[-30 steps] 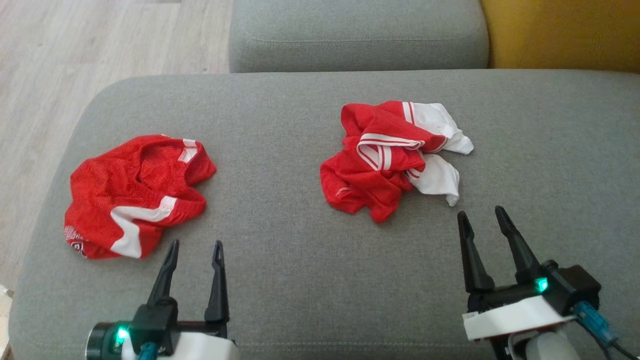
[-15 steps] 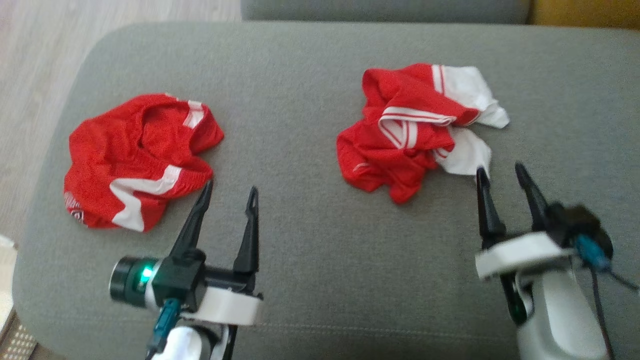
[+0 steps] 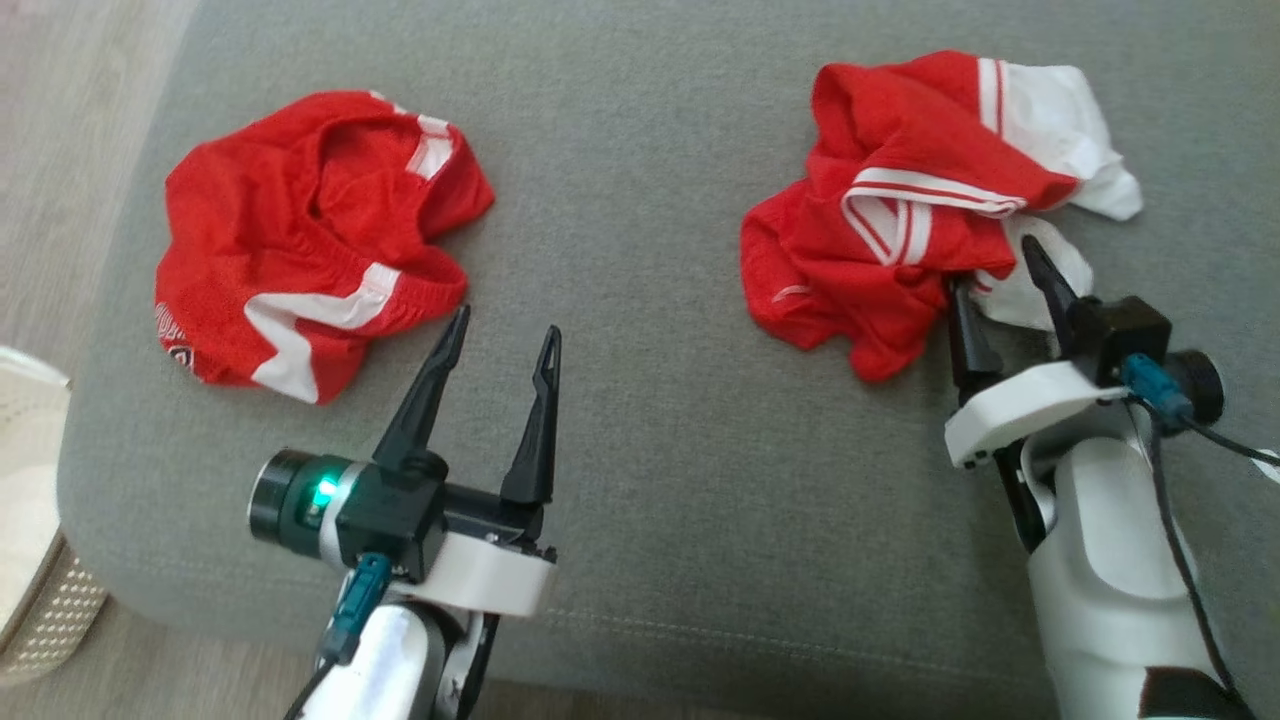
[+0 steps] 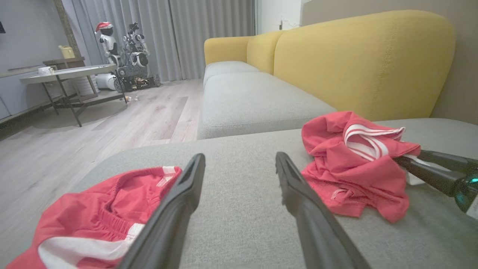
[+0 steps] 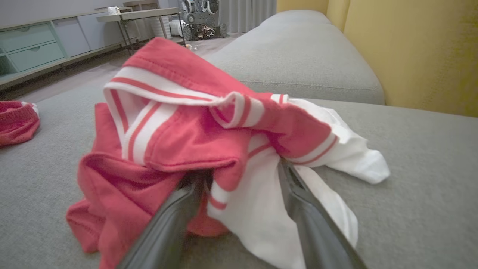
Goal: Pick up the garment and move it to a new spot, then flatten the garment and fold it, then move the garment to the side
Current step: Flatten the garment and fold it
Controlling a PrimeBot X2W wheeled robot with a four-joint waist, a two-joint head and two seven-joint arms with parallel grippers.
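Garment (image 3: 900, 200) is the crumpled red-and-white one, sitting in a heap on the right side of the grey sofa cushion (image 3: 640, 420), nowhere near flat or folded. It's mostly red, with white striped trim bunched across the top and a plain white part spilling out on the far right.

Right gripper (image 3: 995, 275) is right at the near edge of it with the jaws spread wide, not clamped on anything. From the right wrist camera, one finger tip is tucked under a red fold and the other lies against the white part, so a flap of white cloth sits between the fingers (image 5: 310, 224). Nothing is lifted; the whole pile lies on the cushion.

Left gripper (image 3: 506, 325) is also wide open and holding nothing, over bare cushion. One of its tips is just beside the edge of the red shorts (image 3: 300, 220), a second crumpled piece lying on the left side of the cushion, well apart from the garment.

Pale basket (image 3: 30, 600) sits on the floor off the cushion's left corner.
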